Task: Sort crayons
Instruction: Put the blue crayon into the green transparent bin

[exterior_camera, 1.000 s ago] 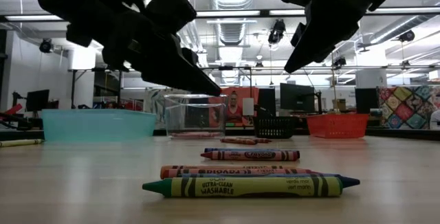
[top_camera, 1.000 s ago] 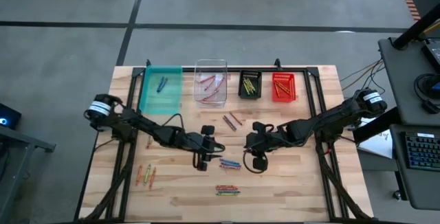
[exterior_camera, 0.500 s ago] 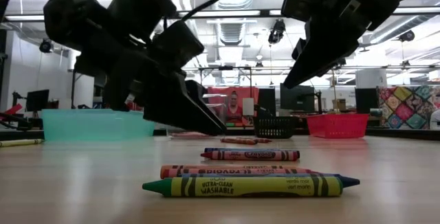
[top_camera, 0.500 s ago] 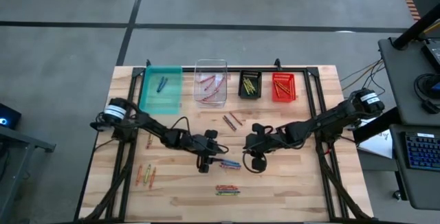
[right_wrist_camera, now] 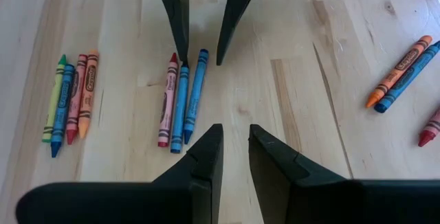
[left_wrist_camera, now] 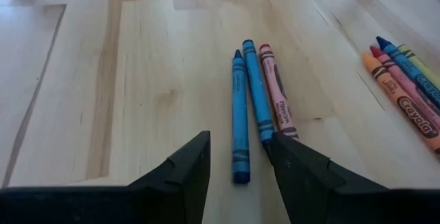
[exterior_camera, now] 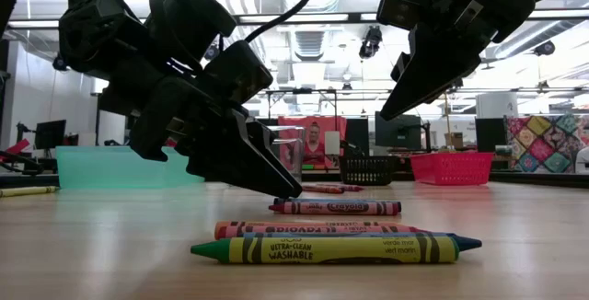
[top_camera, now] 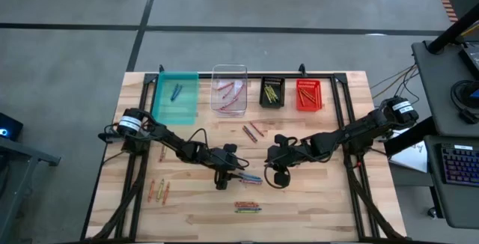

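Left claw (left_wrist_camera: 237,159) parted, empty, straddling a blue crayon (left_wrist_camera: 238,117); right claw (right_wrist_camera: 234,155) apparently slightly parted, empty.

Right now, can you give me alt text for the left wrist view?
The left gripper is open low over the pale wooden table, fingers straddling the end of a dark blue crayon. Beside it lie a lighter blue crayon and a pink crayon; four more crayons sit farther off.

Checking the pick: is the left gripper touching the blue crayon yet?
Apart. Left wrist view: left gripper open, fingers either side of blue crayon, bare wood between.
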Tool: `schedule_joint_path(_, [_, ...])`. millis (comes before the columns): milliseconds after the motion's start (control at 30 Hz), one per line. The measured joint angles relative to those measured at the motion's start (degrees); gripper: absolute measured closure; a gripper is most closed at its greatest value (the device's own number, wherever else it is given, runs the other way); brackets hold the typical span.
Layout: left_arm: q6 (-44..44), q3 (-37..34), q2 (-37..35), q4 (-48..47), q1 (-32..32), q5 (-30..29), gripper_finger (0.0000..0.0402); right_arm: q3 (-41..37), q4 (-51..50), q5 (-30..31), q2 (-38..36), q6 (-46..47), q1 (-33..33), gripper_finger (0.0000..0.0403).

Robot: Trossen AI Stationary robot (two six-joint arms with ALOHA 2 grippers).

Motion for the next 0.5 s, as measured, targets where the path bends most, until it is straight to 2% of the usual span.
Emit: schedule_joint_path(500, [0.03,-0.74,0.0,-0.28,0.53,-0.22,0.0265,-0.14,0.0,0.01,0.0,0.0,0.0,0.0344])
